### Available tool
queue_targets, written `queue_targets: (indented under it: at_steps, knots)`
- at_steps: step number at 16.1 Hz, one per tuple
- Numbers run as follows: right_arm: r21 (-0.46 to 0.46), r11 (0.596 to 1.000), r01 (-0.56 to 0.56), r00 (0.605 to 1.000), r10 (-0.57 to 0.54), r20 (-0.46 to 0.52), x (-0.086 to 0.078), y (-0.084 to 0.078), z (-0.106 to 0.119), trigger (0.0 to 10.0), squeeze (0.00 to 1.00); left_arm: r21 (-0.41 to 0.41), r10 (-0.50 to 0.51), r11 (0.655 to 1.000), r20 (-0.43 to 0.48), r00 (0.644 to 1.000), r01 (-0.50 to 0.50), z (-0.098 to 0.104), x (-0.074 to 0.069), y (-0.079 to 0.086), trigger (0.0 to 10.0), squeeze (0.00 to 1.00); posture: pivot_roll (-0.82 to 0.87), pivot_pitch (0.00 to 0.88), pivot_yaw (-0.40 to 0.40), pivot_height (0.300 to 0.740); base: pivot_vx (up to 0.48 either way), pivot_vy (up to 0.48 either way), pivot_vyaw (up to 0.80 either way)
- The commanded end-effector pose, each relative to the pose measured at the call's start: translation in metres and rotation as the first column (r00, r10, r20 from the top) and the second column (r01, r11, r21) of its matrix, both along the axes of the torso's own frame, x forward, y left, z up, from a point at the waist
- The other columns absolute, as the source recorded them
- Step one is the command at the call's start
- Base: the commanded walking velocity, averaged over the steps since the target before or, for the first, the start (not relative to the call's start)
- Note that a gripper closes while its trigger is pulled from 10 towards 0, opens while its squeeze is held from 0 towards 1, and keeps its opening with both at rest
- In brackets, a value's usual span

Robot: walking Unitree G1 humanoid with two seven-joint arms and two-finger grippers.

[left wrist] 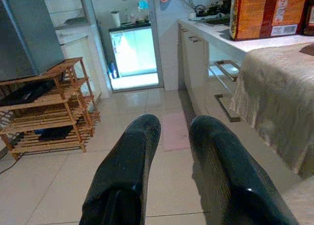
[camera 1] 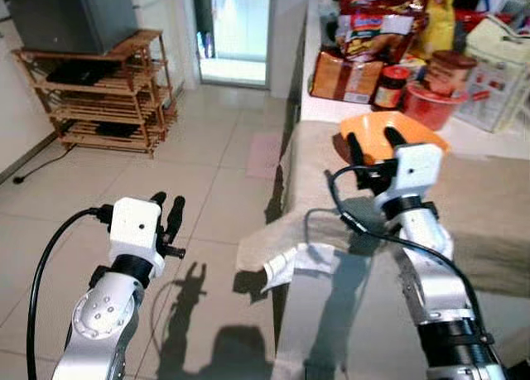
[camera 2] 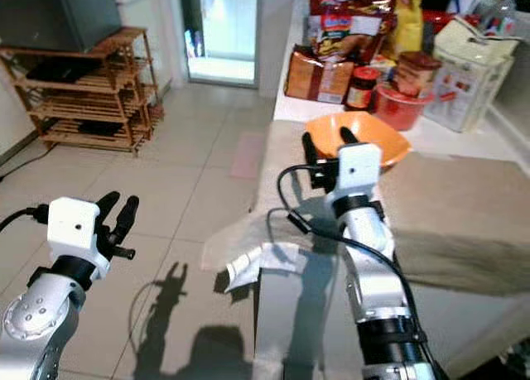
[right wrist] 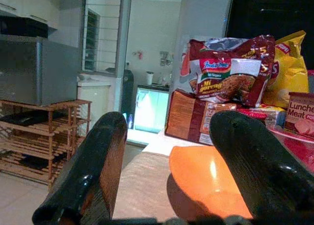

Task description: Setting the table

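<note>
An orange bowl [camera 1: 368, 130] rests on the table's beige cloth [camera 1: 484, 206] at its far edge, next to the white counter. My right gripper [camera 1: 374, 140] hovers at the bowl's near rim with its fingers open and pointing out over it. In the right wrist view the bowl [right wrist: 206, 178] lies between and just past the two fingers [right wrist: 98, 151], and nothing is held. My left gripper [camera 1: 168, 202] hangs over the tiled floor left of the table, open and empty, with its fingers [left wrist: 132, 151] a little apart.
Behind the bowl the counter carries snack packets [camera 1: 381, 24], a jar [camera 1: 391, 86], a red container [camera 1: 431, 105] and a white carton [camera 1: 501, 65]. A crumpled white cloth [camera 1: 286, 260] hangs at the table's left edge. A wooden rack [camera 1: 108, 90] stands at the far left.
</note>
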State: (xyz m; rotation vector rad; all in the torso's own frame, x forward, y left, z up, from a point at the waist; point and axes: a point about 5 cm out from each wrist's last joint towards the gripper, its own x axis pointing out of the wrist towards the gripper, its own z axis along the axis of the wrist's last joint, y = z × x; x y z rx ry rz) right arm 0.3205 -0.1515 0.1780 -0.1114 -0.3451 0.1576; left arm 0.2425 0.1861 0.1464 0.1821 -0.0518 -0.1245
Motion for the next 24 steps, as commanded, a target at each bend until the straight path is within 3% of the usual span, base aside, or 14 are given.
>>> queue_targets:
  at_steps: [1,17,18,24]
  knots:
    - [-0.004,1.000,0.007,1.000,-0.007,-0.005,-0.002,-0.002,0.000,10.0,0.00,-0.016,-0.004,1.000,0.006,1.000,0.004,0.002,0.003,-0.002,10.0,0.00,0.04,0.000,-0.014,0.740,0.000,-0.461,0.00]
    - [-0.016,1.000,-0.010,1.000,0.010,-0.010,-0.009,0.006,-0.004,10.0,0.00,0.043,0.012,0.999,-0.007,1.000,-0.011,0.000,0.012,-0.001,10.0,0.00,0.04,0.000,-0.010,0.740,0.218,-0.365,0.00]
    - [-0.015,1.000,-0.005,1.000,0.005,-0.015,-0.009,0.005,-0.005,10.0,0.00,0.016,0.012,1.000,-0.015,1.000,-0.011,0.000,0.012,0.000,10.0,1.00,0.04,0.000,-0.010,0.740,0.000,0.000,0.00]
    - [-0.005,1.000,0.013,0.998,-0.013,-0.055,-0.011,0.005,-0.014,10.0,0.00,0.017,-0.004,1.000,-0.021,1.000,0.005,0.002,0.016,0.001,10.0,1.00,0.04,0.000,-0.005,0.740,0.000,0.000,0.00]
